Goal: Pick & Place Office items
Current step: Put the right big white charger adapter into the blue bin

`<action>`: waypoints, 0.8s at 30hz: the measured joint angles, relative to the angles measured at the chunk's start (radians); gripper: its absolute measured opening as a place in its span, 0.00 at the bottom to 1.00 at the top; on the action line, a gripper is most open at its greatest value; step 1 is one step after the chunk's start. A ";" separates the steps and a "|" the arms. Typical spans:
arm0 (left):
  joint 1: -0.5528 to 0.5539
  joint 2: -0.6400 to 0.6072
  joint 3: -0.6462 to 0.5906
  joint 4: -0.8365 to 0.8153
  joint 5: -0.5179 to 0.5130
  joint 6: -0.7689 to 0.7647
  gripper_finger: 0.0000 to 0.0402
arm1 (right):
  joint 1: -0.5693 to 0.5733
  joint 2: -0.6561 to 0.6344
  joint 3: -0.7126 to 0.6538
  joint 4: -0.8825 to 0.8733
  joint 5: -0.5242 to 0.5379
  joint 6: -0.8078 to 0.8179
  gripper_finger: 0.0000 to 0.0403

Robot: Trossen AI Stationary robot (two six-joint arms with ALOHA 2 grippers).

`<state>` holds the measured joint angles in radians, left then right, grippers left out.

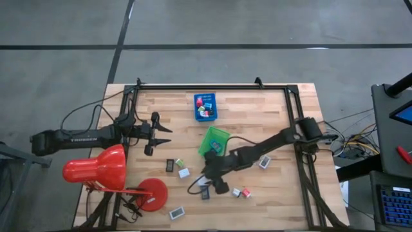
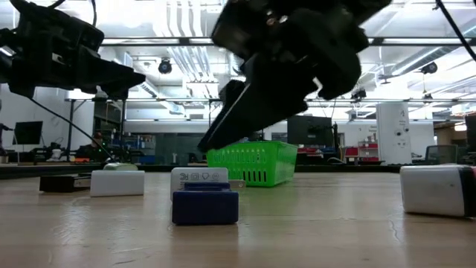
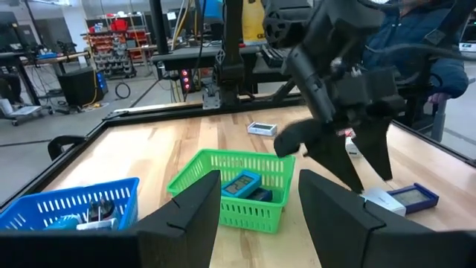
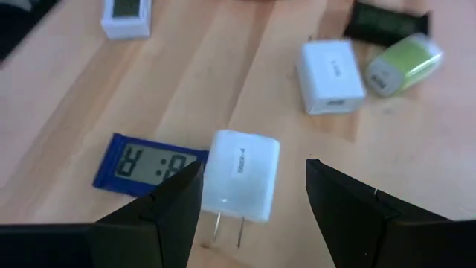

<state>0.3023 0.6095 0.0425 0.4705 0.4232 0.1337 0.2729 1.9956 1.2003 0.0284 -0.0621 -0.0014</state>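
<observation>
Office items lie on the wooden table. A white plug charger (image 4: 242, 181) lies flat beside a blue desk clock (image 4: 146, 167), which also shows in the high view (image 1: 205, 192). My right gripper (image 4: 253, 205) hovers open over the charger with a finger on either side, clear of it; in the high view (image 1: 201, 182) it is at the table's near middle. Farther off lie a second white charger (image 4: 331, 74), a green piece (image 4: 405, 63), a dark piece (image 4: 387, 26) and a white clock (image 4: 126, 18). My left gripper (image 1: 165, 135) waits open and empty at the table's left, raised.
A green tray (image 1: 213, 140) with items stands mid-table and a blue tray (image 1: 205, 107) with items at the far middle. A red desk lamp (image 1: 96, 171) with round base (image 1: 152, 193) fills the near left. More small pieces lie at right (image 1: 264, 162) (image 1: 241, 193).
</observation>
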 joint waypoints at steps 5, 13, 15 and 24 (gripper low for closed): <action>0.000 0.007 0.000 -0.003 0.000 0.004 0.46 | 0.000 0.073 0.116 -0.117 -0.026 0.001 0.57; 0.000 0.017 0.000 0.000 0.000 0.004 0.46 | 0.000 0.119 0.220 -0.267 -0.063 0.007 0.57; 0.000 0.018 -0.001 -0.002 0.000 0.005 0.46 | 0.000 0.119 0.222 -0.262 -0.071 0.018 0.57; 0.000 0.021 -0.001 0.000 0.000 0.008 0.46 | 0.000 0.119 0.219 -0.266 -0.075 0.029 0.57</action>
<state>0.3023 0.6304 0.0418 0.4706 0.4236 0.1417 0.2729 2.1147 1.4189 -0.2371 -0.1372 0.0273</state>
